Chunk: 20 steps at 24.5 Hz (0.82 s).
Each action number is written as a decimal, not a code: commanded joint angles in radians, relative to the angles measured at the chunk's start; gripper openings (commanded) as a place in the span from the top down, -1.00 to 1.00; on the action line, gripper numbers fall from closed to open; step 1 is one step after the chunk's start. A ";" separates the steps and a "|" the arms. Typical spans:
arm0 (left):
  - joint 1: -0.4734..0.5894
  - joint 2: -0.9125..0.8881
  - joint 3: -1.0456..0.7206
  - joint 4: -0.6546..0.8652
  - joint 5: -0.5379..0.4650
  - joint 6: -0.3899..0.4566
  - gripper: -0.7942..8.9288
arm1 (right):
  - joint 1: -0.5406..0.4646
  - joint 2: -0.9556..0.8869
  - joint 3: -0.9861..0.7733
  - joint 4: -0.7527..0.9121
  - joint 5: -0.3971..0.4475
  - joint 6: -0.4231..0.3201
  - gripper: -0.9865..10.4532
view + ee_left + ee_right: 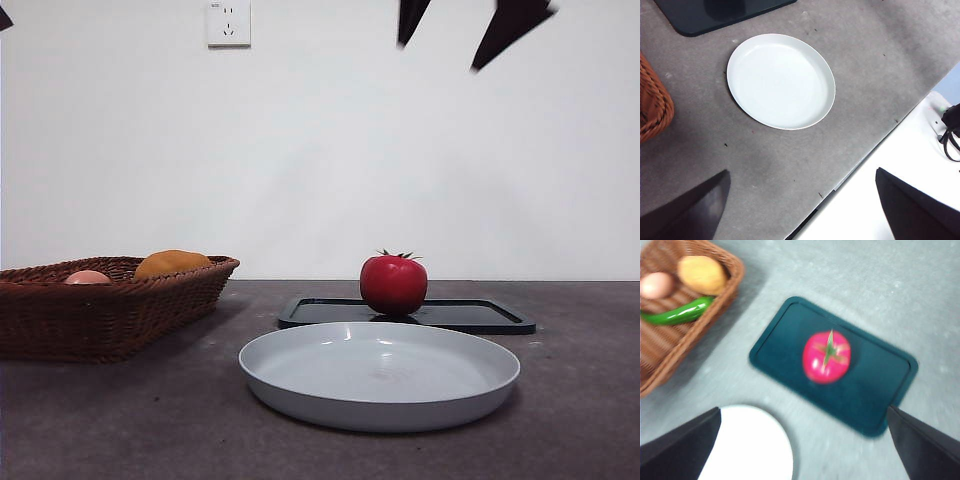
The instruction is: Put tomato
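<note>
The red tomato (393, 284) with a green stem stands upright on a dark flat tray (470, 317) at mid table. The right wrist view looks down on the tomato (826, 356), near the middle of the tray (880, 390). My right gripper (455, 35) hangs high above the tomato, open and holding nothing; only its two black tips show at the top of the front view. Its jaws (805, 450) stand wide apart. My left gripper (800, 210) is open too, held high over the near table edge, and it is empty.
A grey-white plate (380, 375) lies in front of the tray, also seen as the plate (781, 80). A wicker basket (110, 300) at the left holds a yellow fruit (702, 274), a pinkish-brown egg (656, 285) and a green pepper (677, 314).
</note>
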State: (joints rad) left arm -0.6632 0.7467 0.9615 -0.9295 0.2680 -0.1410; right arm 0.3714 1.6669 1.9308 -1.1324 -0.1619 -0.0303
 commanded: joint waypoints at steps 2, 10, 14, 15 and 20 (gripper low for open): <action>-0.005 0.005 0.016 0.014 0.005 0.022 -0.12 | 0.006 -0.171 -0.161 0.027 -0.053 -0.008 -0.14; -0.005 0.005 0.016 0.039 0.005 0.021 -0.12 | 0.065 -0.623 -0.637 0.062 -0.214 -0.003 -0.14; -0.005 0.005 0.016 0.039 0.005 0.020 -0.12 | 0.098 -0.747 -0.774 0.061 -0.239 -0.004 -0.14; -0.005 0.005 0.016 0.039 0.005 0.019 -0.12 | 0.101 -0.764 -0.800 0.061 -0.242 -0.003 -0.14; -0.005 0.005 0.016 0.039 0.005 0.020 -0.12 | 0.101 -0.788 -0.862 0.051 -0.290 -0.004 -0.14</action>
State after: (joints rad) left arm -0.6632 0.7467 0.9615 -0.8955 0.2680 -0.1364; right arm 0.4648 0.8745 1.0649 -1.0882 -0.4454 -0.0296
